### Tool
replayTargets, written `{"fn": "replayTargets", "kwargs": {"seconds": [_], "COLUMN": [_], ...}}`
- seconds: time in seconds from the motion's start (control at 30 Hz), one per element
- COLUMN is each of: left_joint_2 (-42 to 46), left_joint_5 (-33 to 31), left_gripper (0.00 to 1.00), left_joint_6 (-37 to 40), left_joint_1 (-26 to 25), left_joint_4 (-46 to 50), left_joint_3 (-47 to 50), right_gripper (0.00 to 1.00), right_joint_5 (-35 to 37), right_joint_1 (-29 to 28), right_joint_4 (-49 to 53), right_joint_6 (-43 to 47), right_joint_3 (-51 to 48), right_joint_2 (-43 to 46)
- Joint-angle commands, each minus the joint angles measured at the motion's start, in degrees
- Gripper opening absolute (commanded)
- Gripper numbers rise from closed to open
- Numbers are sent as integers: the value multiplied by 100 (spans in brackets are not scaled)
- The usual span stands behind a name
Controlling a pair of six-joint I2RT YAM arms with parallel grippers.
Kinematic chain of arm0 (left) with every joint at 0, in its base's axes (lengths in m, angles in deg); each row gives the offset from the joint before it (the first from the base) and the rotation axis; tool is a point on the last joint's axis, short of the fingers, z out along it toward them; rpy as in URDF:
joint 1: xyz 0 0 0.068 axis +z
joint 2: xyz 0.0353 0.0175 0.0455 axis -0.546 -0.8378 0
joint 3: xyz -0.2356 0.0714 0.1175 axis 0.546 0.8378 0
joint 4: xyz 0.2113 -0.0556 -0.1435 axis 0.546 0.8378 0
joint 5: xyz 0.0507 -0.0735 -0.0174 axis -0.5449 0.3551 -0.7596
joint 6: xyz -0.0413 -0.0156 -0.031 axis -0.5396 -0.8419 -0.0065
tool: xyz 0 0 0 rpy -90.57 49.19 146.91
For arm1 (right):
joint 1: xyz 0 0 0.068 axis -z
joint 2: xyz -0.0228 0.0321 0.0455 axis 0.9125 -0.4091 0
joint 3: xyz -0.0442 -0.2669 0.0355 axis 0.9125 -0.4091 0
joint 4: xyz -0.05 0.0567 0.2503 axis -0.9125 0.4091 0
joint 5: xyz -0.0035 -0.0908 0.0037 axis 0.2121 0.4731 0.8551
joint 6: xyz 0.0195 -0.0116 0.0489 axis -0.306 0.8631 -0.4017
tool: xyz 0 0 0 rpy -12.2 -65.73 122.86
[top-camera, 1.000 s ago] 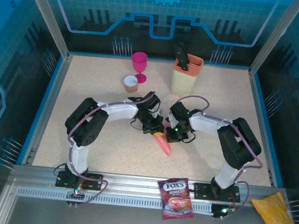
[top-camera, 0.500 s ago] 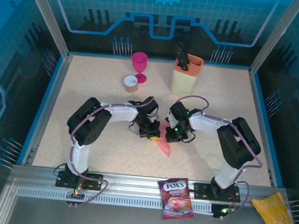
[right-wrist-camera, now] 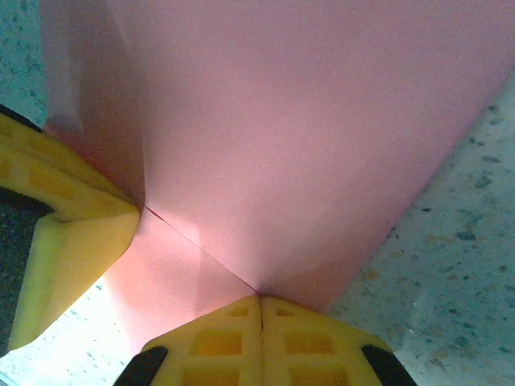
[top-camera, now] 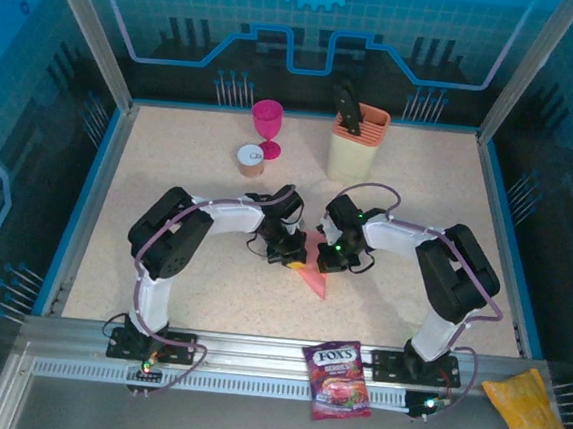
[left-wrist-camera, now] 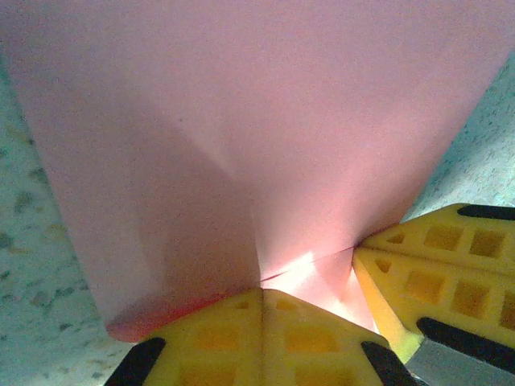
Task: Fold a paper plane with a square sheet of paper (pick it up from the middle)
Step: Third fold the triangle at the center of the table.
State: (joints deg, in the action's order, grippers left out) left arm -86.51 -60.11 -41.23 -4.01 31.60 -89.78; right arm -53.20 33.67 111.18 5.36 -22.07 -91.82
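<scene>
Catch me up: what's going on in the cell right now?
Both arms are working on a salmon-pink paper plane in the middle of the table. The left gripper and the right gripper are each shut on its wide end, close beside each other. Its pointed tip faces the arm bases. The wrist views show creases across the paper. The magenta goblet and the purple candy bag sit apart from the work.

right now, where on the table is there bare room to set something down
Bare: the table between its left wall and the goblet; the far right corner past the beige holder; the strip on the near side of the paper plane. Crowded: the centre, where left gripper and right gripper pinch it.
</scene>
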Motion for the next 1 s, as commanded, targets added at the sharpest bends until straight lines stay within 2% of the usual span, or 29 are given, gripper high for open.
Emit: {"fn": "replayTargets", "kwargs": {"seconds": [0.0, 0.37, 0.83, 0.87, 0.97], "left_joint_2": [336, 202, -157, -181, -249], "left_joint_5": [24, 97, -239, -256, -279], "left_gripper": [2, 2, 1, 1, 1], "left_joint_6": [56, -63, 130, 131, 133], "left_joint_1": [-69, -236, -229, -227, -222], "left_joint_4": [236, -1, -55, -60, -24], "left_joint_3": [-102, 54, 255, 255, 237], "right_gripper": [0, 0, 0, 1, 14], "right_joint_5": [141, 132, 60, 4, -51], "right_joint_1": [-12, -7, 78, 97, 125], "right_joint_4": [144, 163, 152, 167, 342], "right_joint_6": [57, 72, 57, 63, 59], "right_joint_3": [-152, -119, -127, -91, 96], "right_joint_2": [-313, -364, -243, -196, 61]}}
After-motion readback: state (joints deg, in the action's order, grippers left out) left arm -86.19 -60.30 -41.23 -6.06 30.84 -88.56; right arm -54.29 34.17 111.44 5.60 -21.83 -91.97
